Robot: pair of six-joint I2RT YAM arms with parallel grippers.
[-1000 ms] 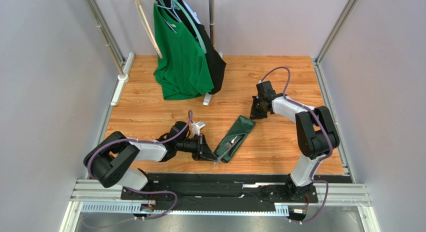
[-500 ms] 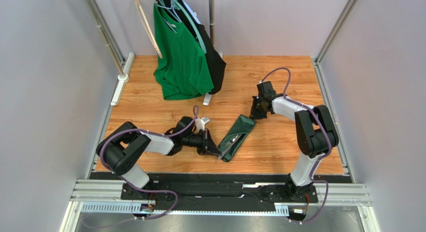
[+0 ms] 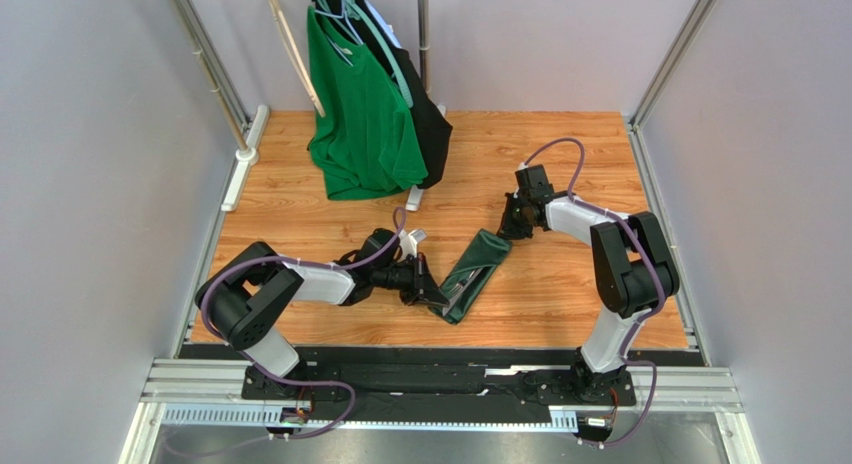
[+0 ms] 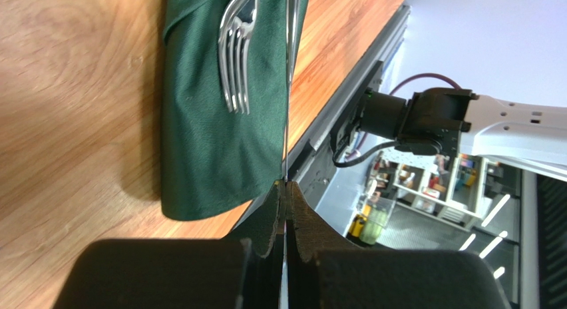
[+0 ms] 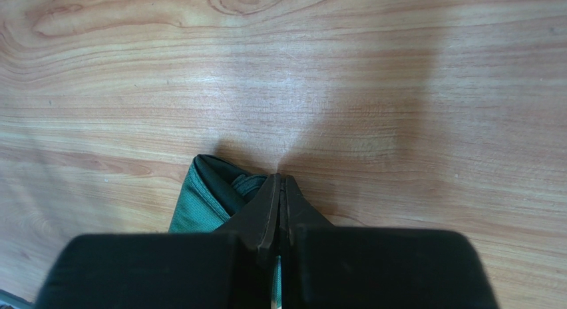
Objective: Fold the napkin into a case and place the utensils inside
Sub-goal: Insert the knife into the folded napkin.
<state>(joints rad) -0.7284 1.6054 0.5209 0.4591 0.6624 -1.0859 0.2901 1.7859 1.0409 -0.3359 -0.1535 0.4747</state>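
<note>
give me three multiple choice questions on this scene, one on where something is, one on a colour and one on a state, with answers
1. Where does the fork lie?
A. on bare wood
B. on the dark green case
C. on the clothes rack

2. What colour is the front hanging T-shirt?
A. red
B. white
C. bright green

3. How is the right gripper?
A. shut
B. wide open
C. out of every view

Answers:
1 B, the left wrist view shows the fork's tines resting on the folded cloth.
2 C, the top view shows it brighter green than the case.
3 A, its fingers meet with no gap at the case's far end.
</note>
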